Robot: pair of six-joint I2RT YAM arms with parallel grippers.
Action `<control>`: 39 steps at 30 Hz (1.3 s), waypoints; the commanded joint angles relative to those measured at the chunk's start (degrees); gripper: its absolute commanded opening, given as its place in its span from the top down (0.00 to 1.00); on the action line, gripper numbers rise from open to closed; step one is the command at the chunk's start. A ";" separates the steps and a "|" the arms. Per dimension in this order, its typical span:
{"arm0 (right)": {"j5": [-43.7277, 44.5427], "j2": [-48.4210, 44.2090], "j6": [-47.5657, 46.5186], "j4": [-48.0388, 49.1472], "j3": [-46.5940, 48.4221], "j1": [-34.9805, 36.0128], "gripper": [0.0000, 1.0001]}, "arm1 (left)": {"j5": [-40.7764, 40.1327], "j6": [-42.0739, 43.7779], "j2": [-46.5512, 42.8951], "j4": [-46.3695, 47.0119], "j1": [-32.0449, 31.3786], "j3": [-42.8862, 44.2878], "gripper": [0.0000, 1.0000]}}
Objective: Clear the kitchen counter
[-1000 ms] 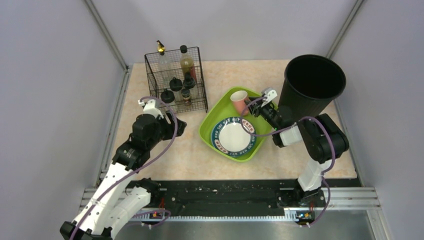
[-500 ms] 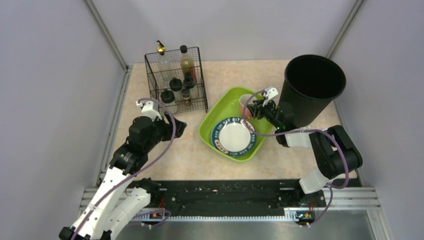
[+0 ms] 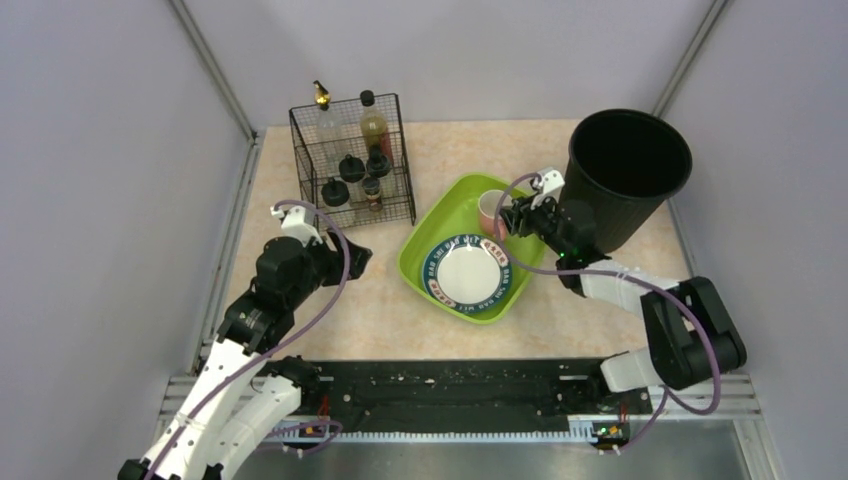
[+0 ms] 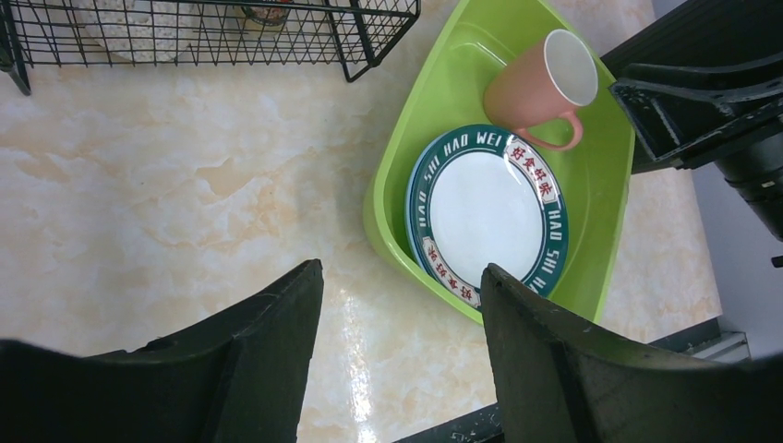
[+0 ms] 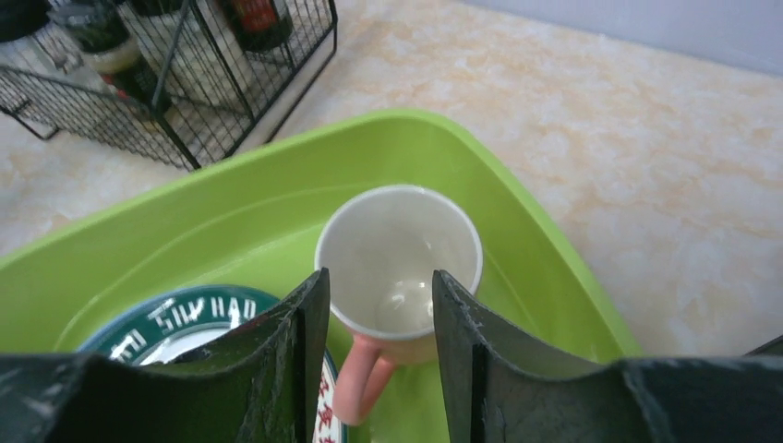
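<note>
Mug, pink ceramic with white interior (image 5: 399, 268): upright in the lime-green plastic tub (image 5: 406, 118), beside the green-rimmed white plate (image 4: 487, 217), on the beige marbled kitchen counter (image 3: 370, 300). It lies straight ahead of the right gripper (image 5: 379, 281), handle toward its parted, empty jaws. The left gripper (image 4: 399, 272), also parted and empty, is well apart.

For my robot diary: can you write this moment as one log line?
right tool: open, at pink mug | pink mug: in green tub | left tool: open, empty, over counter
</note>
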 commanded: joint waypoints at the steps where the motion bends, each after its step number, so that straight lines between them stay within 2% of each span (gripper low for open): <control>1: 2.75 -6.47 0.32 -8.92 5.62 1.81 0.55 | 0.08 -0.08 -0.33 1.21 -0.04 0.31 0.31; 6: 3.31 -12.63 1.10 -19.79 8.93 4.36 0.51 | 0.52 0.50 -0.14 1.41 -0.04 0.54 0.29; 10: 4.04 -18.47 0.78 -28.61 11.07 7.52 0.43 | 0.57 1.00 -0.06 1.46 -0.04 1.25 0.24; 12: 4.16 -22.60 1.75 -29.94 10.02 8.89 0.34 | 0.52 1.15 0.01 1.40 -0.04 1.71 0.24; 13: 4.05 -24.54 2.61 -30.34 9.40 9.37 0.23 | 0.52 1.26 0.03 1.31 -0.04 2.07 0.23; 14: 3.99 -27.17 3.28 -31.02 8.98 9.87 0.05 | 0.42 1.56 0.04 1.18 -0.04 2.34 0.22; 15: 4.25 -28.97 3.88 -32.28 8.69 10.18 0.02 | 0.29 1.75 0.04 0.98 0.00 2.65 0.22; 24: 10.29 -39.51 9.90 -49.16 11.36 10.51 0.01 | 2.22 2.86 0.34 0.83 -0.04 4.13 0.12; 33: 12.87 -45.66 10.72 -65.15 16.83 10.48 0.01 | 0.48 5.51 -0.04 -1.34 -0.04 7.31 0.11; 37: 18.07 -47.84 11.45 -69.96 17.72 10.53 0.01 | -3.04 6.19 -0.47 -0.89 -0.02 7.50 0.08; 39: 22.34 -49.02 14.74 -71.17 17.96 10.49 0.01 | -3.82 7.49 -1.47 0.77 0.00 6.30 0.07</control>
